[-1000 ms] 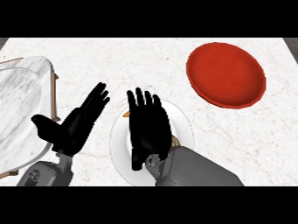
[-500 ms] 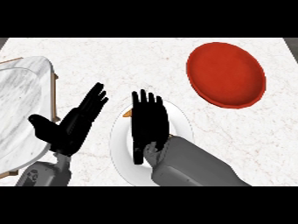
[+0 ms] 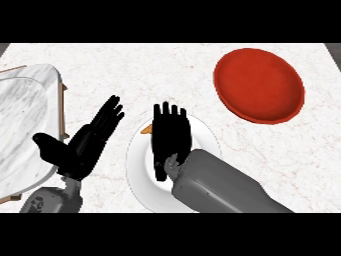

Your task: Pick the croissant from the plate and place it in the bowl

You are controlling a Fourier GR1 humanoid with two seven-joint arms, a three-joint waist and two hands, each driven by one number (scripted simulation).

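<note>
Fingers (image 3: 170,114) of the right hand (image 3: 169,142), straight and together, have been eased slightly further over the croissant (image 3: 147,129), mostly hidden on the white plate (image 3: 206,135), not yet grasped, red bowl (image 3: 259,85) well apart; left hand (image 3: 81,142) rests open.

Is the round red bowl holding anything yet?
Empty: the round red bowl shows only its red inside. An orange croissant tip still peeks out on the white plate.

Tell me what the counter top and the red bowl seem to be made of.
Counter top: looks like white marble or a stone-look laminate, with fine reddish-brown veining. Red bowl: plain, even red with a soft sheen, perhaps glazed ceramic or plastic; the look leaves it open.
</note>
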